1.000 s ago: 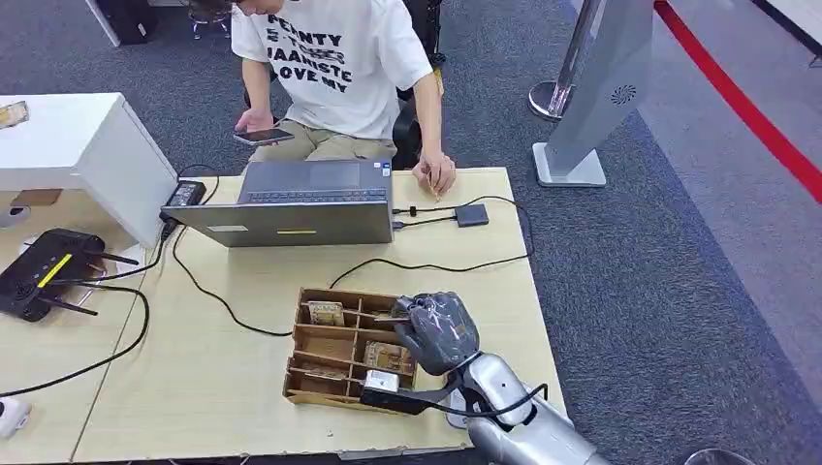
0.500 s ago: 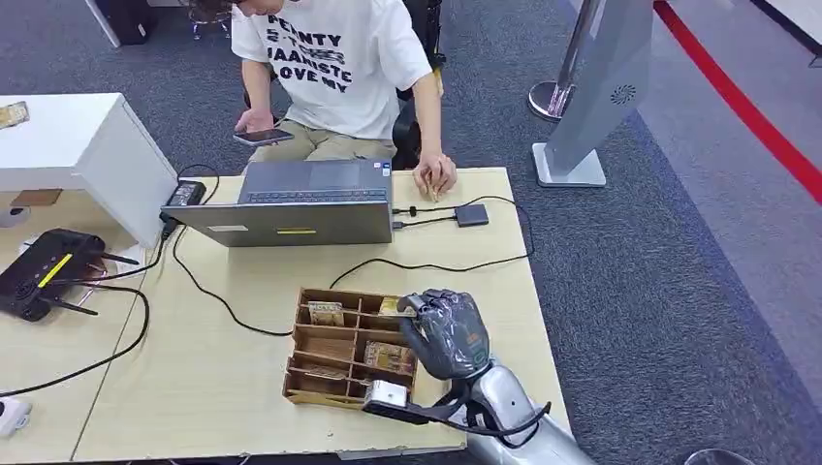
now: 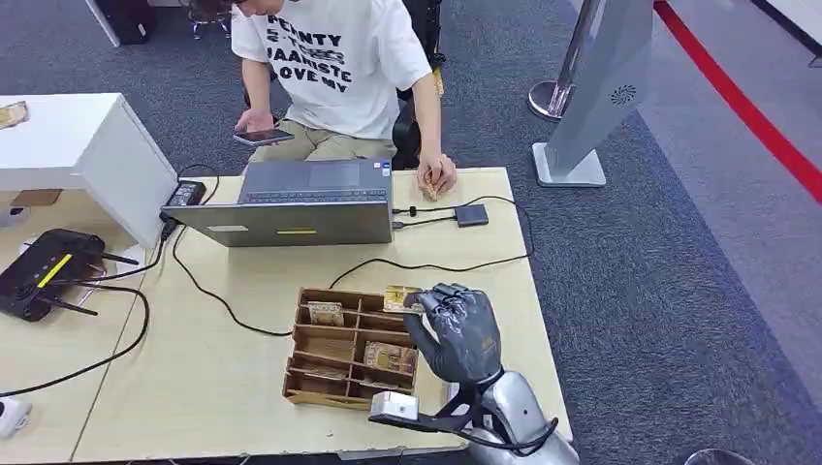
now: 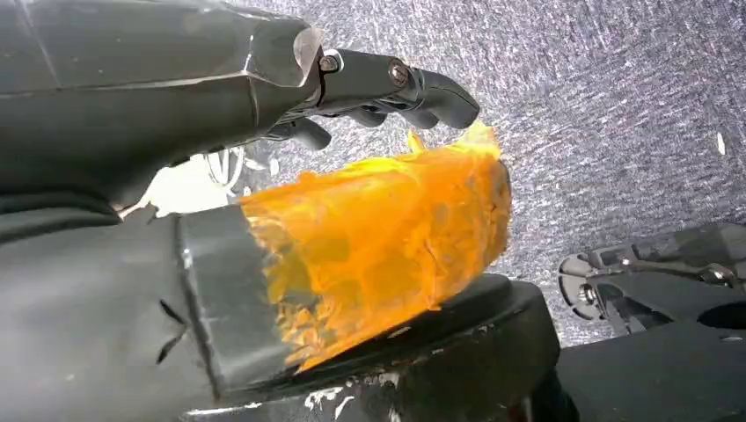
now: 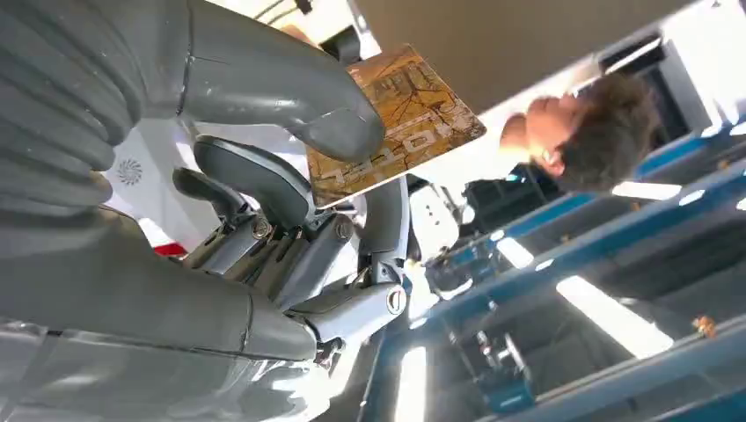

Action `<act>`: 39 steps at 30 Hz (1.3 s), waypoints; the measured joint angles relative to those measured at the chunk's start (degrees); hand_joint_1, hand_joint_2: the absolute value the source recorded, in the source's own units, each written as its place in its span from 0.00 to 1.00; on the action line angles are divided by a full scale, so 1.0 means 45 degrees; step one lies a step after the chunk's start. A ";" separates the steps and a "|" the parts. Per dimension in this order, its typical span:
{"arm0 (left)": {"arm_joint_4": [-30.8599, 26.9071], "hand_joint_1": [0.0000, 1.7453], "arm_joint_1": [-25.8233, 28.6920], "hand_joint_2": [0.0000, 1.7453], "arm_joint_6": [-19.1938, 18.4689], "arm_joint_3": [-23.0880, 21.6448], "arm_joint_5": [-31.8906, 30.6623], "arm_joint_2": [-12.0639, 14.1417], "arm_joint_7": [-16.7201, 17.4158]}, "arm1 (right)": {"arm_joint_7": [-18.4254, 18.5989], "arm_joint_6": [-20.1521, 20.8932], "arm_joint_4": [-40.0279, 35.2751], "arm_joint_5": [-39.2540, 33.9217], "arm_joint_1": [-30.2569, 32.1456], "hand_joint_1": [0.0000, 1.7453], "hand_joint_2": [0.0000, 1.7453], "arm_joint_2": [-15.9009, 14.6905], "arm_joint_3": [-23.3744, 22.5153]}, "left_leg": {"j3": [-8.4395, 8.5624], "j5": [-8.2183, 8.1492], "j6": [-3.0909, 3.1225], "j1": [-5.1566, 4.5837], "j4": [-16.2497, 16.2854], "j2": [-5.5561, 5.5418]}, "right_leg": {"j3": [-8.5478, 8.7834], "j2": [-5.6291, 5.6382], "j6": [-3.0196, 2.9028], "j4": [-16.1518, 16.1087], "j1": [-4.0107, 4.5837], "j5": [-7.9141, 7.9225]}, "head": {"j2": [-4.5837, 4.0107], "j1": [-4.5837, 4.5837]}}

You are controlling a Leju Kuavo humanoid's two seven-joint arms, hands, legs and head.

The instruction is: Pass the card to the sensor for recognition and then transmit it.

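Observation:
My right hand (image 3: 454, 334) hovers over the right side of the wooden divider box (image 3: 330, 341) and pinches a brown printed card (image 3: 397, 297) between thumb and fingers. In the right wrist view the card (image 5: 396, 110) sticks out past the thumb, clear of the box. More cards (image 3: 390, 357) lie in the box's compartments. The small black sensor (image 3: 471, 214), with its cable, lies on the table beyond the box, near the laptop. My left hand (image 4: 378, 176) hangs above the carpet and holds nothing; its orange-taped thumb stands apart from the fingers.
A grey laptop (image 3: 296, 205) stands at the table's far side, with black cables (image 3: 441, 265) trailing between it and the box. A person in a white T-shirt (image 3: 334, 58) sits behind it, one hand (image 3: 436, 177) resting on the table's far edge. A router (image 3: 44, 269) sits at the left.
My right hand has risen and shifted slightly right, lifting the card out of the box's far right compartment. The person's hand has stayed at the table's edge.

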 joint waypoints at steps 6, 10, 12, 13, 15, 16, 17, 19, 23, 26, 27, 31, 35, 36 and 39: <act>0.0000 0.00 0.0000 0.00 0.0000 0.0000 -0.0015 0.0000 0.0000 | -0.1189 0.0000 -0.0724 -0.0277 0.0476 1.00 1.00 0.0476 -0.0801 | 0.0000 0.0000 0.0000 0.0000 0.0000 0.0000 | 0.0001 0.0000 0.0000 0.0000 0.0000 0.0000 | 0.0000 0.0000; 0.0000 0.00 -0.0004 0.00 -0.0005 0.0000 -0.0092 0.0000 0.0010 | -0.1539 0.0000 -0.1208 -0.0355 0.0579 1.00 1.00 0.0723 -0.1111 | 0.0001 0.0000 0.0000 0.0000 0.0000 0.0001 | 0.0001 0.0002 0.0000 0.0000 0.0000 0.0000 | 0.0000 0.0000; 0.0000 0.00 -0.0013 0.00 -0.0024 -0.0005 -0.0151 0.0000 0.0039 | -0.1521 0.0000 -0.1321 -0.0287 0.0538 1.00 1.00 0.0801 -0.1175 | 0.0000 0.0000 0.0000 0.0000 0.0000 0.0001 | 0.0001 0.0002 0.0000 0.0000 0.0000 0.0000 | 0.0000 0.0005; 0.0000 0.00 -0.0017 0.00 -0.0039 -0.0005 -0.0175 0.0000 0.0049 | -0.1500 0.0000 -0.1350 -0.0252 0.0499 1.00 1.00 0.0821 -0.1189 | 0.0001 0.0000 0.0000 0.0000 0.0000 0.0001 | 0.0001 0.0002 0.0000 0.0000 0.0000 0.0000 | 0.0000 0.0000; 0.0000 0.00 -0.0026 0.00 -0.0083 -0.0005 -0.0243 0.0000 0.0097 | -0.1462 0.0000 -0.1379 -0.0160 0.0412 1.00 1.00 0.0879 -0.1223 | 0.0001 0.0001 0.0000 0.0000 0.0000 0.0001 | 0.0001 0.0002 0.0000 0.0000 0.0000 0.0001 | 0.0000 0.0005; 0.0000 0.00 -0.0028 0.00 -0.0097 -0.0005 -0.0277 0.0000 0.0126 | -0.1423 0.0000 -0.1379 -0.0073 0.0352 1.00 1.00 0.0908 -0.1257 | 0.0001 0.0001 0.0000 0.0000 0.0000 0.0001 | 0.0002 0.0002 0.0000 0.0000 0.0000 0.0001 | 0.0000 0.0000; 0.0000 0.00 -0.0032 0.00 -0.0117 -0.0010 -0.0335 0.0000 0.0141 | -0.1355 0.0000 -0.1379 -0.0024 0.0266 1.00 1.00 0.0923 -0.1262 | 0.0001 0.0001 0.0000 0.0000 0.0000 0.0001 | 0.0002 0.0002 0.0000 0.0000 0.0000 0.0001 | 0.0000 0.0005; 0.0000 0.00 -0.0061 0.00 -0.0151 -0.0024 -0.0398 0.0000 0.0151 | -0.1253 0.0000 -0.1364 0.0015 0.0032 1.00 1.00 0.0942 -0.1262 | 0.0001 0.0002 0.0000 0.0000 0.0000 0.0002 | 0.0002 0.0002 0.0000 0.0001 0.0000 0.0002 | 0.0000 0.0000; 0.0000 0.00 -0.0146 0.00 -0.0213 -0.0058 -0.0529 0.0000 0.0228 | -0.0879 0.0005 -0.1282 0.0087 -0.0463 1.00 1.00 0.0976 -0.1258 | 0.0000 0.0002 0.0000 0.0000 0.0000 0.0001 | 0.0004 0.0001 0.0000 0.0001 0.0000 0.0003 | 0.0000 0.0005; 0.0000 0.00 -0.0241 0.00 -0.0296 -0.0151 -0.0680 -0.0015 0.0306 | -0.0451 0.0005 -0.1146 0.0131 -0.1007 1.00 1.00 0.0981 -0.1141 | 0.0002 0.0003 0.0000 0.0000 0.0000 0.0002 | 0.0005 0.0001 0.0000 0.0002 0.0000 0.0004 | 0.0000 0.0005; 0.0000 0.00 -0.0263 0.00 -0.0316 -0.0160 -0.0714 -0.0015 0.0311 | -0.0359 0.0005 -0.1102 0.0160 -0.1130 1.00 1.00 0.0981 -0.1092 | 0.0002 0.0003 0.0000 0.0000 0.0000 0.0002 | 0.0005 0.0000 0.0000 0.0002 0.0000 0.0004 | 0.0000 0.0005; 0.0000 0.00 -0.0326 0.00 -0.0423 -0.0364 -0.0850 -0.0019 0.0374 | 0.0176 0.0005 -0.0689 0.0506 -0.1814 1.00 1.00 0.0981 -0.0888 | 0.0001 0.0003 0.0000 0.0000 0.0000 0.0002 | 0.0003 0.0004 -0.0001 0.0003 0.0000 0.0004 | 0.0000 0.0000; 0.0000 0.00 -0.0437 0.00 -0.0563 -0.0548 -0.1059 -0.0024 0.0442 | 0.0840 0.0005 -0.0074 0.1160 -0.2612 1.00 1.00 0.0981 -0.0733 | 0.0002 0.0003 -0.0001 0.0000 0.0000 0.0002 | 0.0004 0.0000 -0.0001 0.0003 0.0000 0.0005 | 0.0000 0.0000; 0.0000 0.00 -0.0455 0.00 -0.0598 -0.0617 -0.1078 -0.0024 0.0447 | 0.0933 0.0005 0.0093 0.1254 -0.2753 1.00 1.00 0.0981 -0.0723 | 0.0002 0.0004 -0.0001 0.0000 0.0000 0.0001 | 0.0005 0.0000 -0.0001 0.0003 0.0000 0.0005 | 0.0000 0.0000; 0.0000 0.00 -0.0480 0.00 -0.0680 -0.0719 -0.1190 -0.0029 0.0471 | 0.1161 0.0005 0.0487 0.1594 -0.3196 1.00 1.00 0.0981 -0.0718 | 0.0002 0.0004 -0.0001 0.0000 0.0000 0.0001 | 0.0003 0.0004 -0.0002 0.0003 0.0000 0.0007 | 0.0000 0.0005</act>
